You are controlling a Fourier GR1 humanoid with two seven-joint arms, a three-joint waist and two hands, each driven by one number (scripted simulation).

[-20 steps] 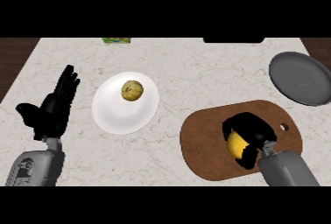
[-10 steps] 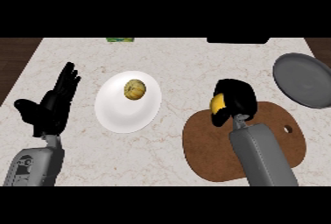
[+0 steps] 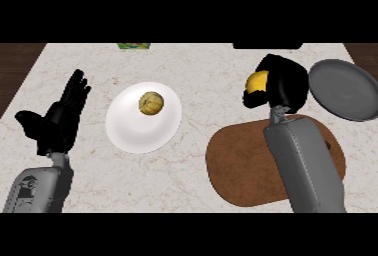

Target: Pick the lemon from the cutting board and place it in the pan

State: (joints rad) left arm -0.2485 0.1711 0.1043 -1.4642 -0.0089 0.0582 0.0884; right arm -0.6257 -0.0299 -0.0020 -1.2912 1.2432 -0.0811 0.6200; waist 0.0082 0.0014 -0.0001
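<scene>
So, roughly halfway through by the look of it. Picked already: lemon point(image 3: 257, 83) up off the cutting board point(image 3: 238, 165), wrapped in the curled fingers of the right hand point(image 3: 282, 85). Left to do, judging from that: carry it a bit further right, get it over the pan point(image 3: 347, 90), let go. Not yet in the pan, that much was plain.

Hovered beyond the far edge of the board, just left of the pan's rim, out over the marble counter point(image 3: 192, 65). Couldn't tell whether hand and pan overlapped or just sat close.

As for the lemon itself: only a yellow sliver showed at the left side of the hand, mostly hidden behind black fingers. Bright yellow, rounded, no visible marks. Hard to say more about shape with that little exposed.

Left hand point(image 3: 55, 120) rested open at the left, fingers up, holding nothing. Also sat a white plate point(image 3: 133, 132) between the hands with some brownish-yellow round thing point(image 3: 150, 103) on it, nothing to do with the job. Something green point(image 3: 133, 46) at the far edge too, too small to identify.
</scene>
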